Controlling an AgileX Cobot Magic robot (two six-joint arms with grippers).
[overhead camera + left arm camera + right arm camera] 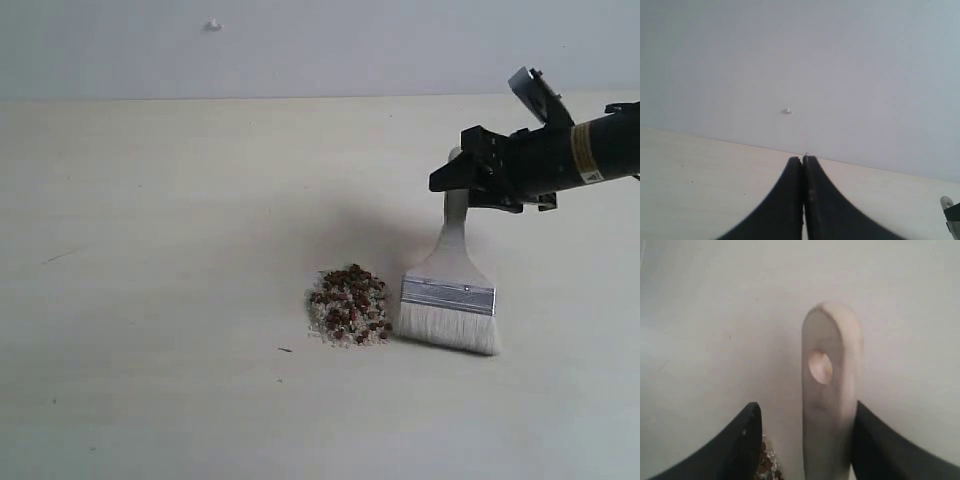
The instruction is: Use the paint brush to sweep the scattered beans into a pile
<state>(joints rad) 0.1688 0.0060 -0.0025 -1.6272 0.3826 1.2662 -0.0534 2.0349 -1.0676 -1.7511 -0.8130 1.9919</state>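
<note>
The beans lie as one compact pile (349, 305) of reddish-brown pellets and whitish crumbs on the pale table (150, 300). Just right of it the paint brush (450, 300) stands on its cream bristles, handle rising. My right gripper (456, 180) is around the top of the handle and is open. In the right wrist view the handle (829, 390) with its hole leans against one finger, with a gap to the other, and the gripper (807, 410) straddles it; a bit of the pile (766, 466) shows below. My left gripper (803, 159) is shut on nothing, over bare table.
A small white speck (213, 25) sits on the grey back wall, also in the left wrist view (787, 111). A tiny dark fleck (285, 350) lies on the table left of and below the pile. The table's far edge meets the wall.
</note>
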